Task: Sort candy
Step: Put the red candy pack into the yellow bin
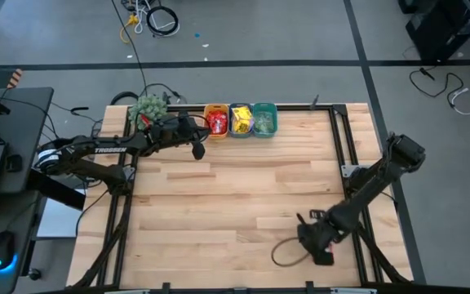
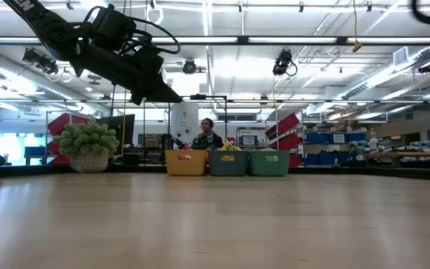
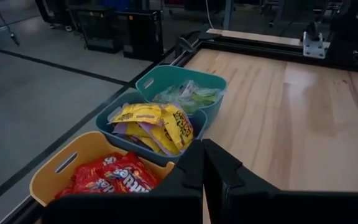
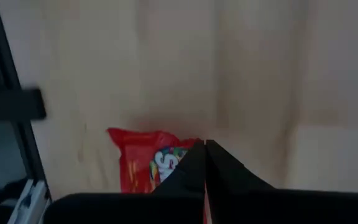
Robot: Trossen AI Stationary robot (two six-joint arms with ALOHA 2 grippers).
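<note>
Three small bins stand in a row at the table's far edge: an orange bin (image 1: 216, 121) with red packets (image 3: 114, 174), a blue bin (image 1: 241, 120) with yellow packets (image 3: 157, 121), and a teal bin (image 1: 264, 119) with pale green packets (image 3: 188, 94). My left gripper (image 1: 198, 149) is shut and empty, raised above the table just near-left of the orange bin; it also shows in the low view (image 2: 155, 90). My right gripper (image 1: 321, 241) is low at the near right of the table, shut on a red candy packet (image 4: 145, 163). My right gripper pinches the red packet's edge (image 4: 188, 152) between its two shut fingers, which point down at the table. The rest of the packet spreads out to one side of the fingers. Whether it is lifted clear of the table, I cannot tell.
A fuzzy green plant ball (image 1: 148, 108) stands left of the bins at the far edge. A black cable loop (image 1: 288, 251) sticks out from my right gripper. A dark frame rail (image 1: 337, 139) runs along the table's right side. A person (image 2: 207, 134) sits beyond the table.
</note>
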